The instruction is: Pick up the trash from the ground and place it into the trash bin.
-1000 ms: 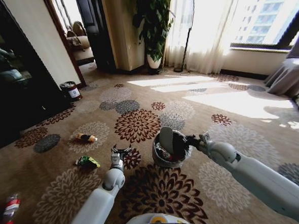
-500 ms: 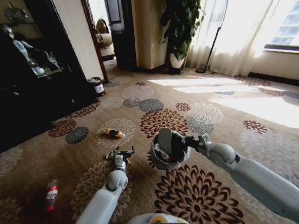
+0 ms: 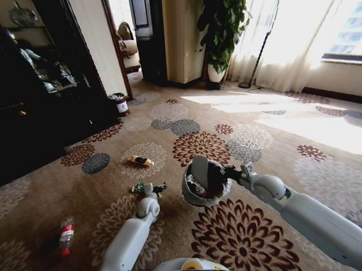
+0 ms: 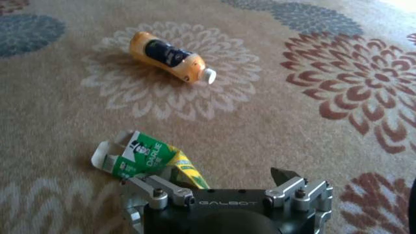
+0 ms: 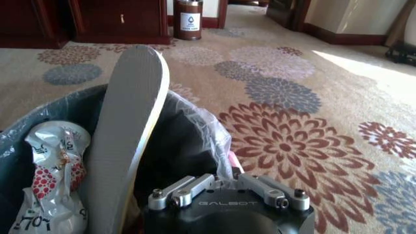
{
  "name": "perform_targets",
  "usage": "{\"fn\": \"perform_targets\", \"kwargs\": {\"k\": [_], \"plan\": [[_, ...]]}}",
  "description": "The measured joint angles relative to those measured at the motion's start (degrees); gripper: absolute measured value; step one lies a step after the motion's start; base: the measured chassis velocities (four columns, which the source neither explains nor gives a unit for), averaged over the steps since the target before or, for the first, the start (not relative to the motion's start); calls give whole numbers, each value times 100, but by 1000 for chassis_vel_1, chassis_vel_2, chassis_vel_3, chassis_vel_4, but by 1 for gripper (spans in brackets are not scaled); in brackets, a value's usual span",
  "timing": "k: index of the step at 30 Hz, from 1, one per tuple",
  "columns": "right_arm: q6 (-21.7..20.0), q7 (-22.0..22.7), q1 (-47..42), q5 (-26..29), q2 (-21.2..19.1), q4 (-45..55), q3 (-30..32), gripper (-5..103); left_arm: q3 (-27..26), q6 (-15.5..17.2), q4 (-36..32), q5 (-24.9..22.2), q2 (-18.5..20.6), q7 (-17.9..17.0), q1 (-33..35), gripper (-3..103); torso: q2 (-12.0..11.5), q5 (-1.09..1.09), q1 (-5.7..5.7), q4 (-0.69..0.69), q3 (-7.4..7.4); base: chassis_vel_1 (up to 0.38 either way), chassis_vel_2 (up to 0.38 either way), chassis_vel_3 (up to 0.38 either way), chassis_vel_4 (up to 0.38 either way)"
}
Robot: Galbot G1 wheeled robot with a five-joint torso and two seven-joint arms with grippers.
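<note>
Left gripper, its fingers spread apart, hangs low over the patterned carpet directly above a green carton, which lies crumpled, its other part yellow; in the head view the gripper covers most of it, and whether a fingertip touches the carton cannot be told. Right gripper is clamped on the rim of the trash bin, held off the floor just right of the left arm; its fingertips are buried in the crinkled liner. Inside the bin a grey flap stands upright, with a white-and-red wrapper partly cut off beside it. An orange bottle lies on its side farther out on the carpet, and a clear bottle with a red label lies well to the left
</note>
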Motion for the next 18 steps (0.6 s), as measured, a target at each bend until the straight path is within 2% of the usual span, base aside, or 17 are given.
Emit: {"fn": "perform_targets", "kwargs": {"k": [2,3,5,8,9,11,13,14,15,17,18], "plan": [[-19,0,0,82,-2,30,8,1,-23,8,55,-137,-15,-119,-6,100,0,1,0,2,0,0,0,0,0],[-52,-5,1,179,-5,69,18,1,-54,53,109,-378,-37,-333,-6,100,0,3,0,5,0,0,0,0,0],[-74,-5,20,233,-33,88,25,1,-115,76,280,-662,-85,-506,-44,100,0,3,0,5,0,0,0,0,0],[-79,-1,31,252,-55,93,26,1,-137,3,512,-756,-122,-505,-136,100,0,3,0,-2,0,0,0,0,0],[-81,-1,31,313,-62,97,25,1,-139,-64,706,-778,-152,-436,-224,103,0,2,0,-4,0,0,0,0,0],[-81,-1,29,380,-62,106,26,1,-132,-137,851,-778,-175,-349,-285,100,0,2,0,-4,0,0,0,0,0],[-80,-5,20,502,-66,135,20,1,-94,-369,1215,-705,-228,-70,-434,93,0,3,0,0,0,0,0,0,0],[-80,-6,20,525,-72,136,16,1,-86,-407,1301,-674,-244,-9,-471,87,0,3,0,0,0,0,0,0,0],[-80,-6,20,525,-72,136,16,1,-86,-407,1301,-674,-244,-9,-471,87,0,3,0,0,0,0,0,0,0],[-88,-2,38,600,-101,135,10,1,-71,-483,1509,-630,-308,95,-572,77,0,2,0,1,0,0,0,0,0],[-91,-2,50,620,-112,135,8,1,-64,-492,1578,-631,-339,116,-611,77,0,2,0,-1,0,0,0,0,0]]}}
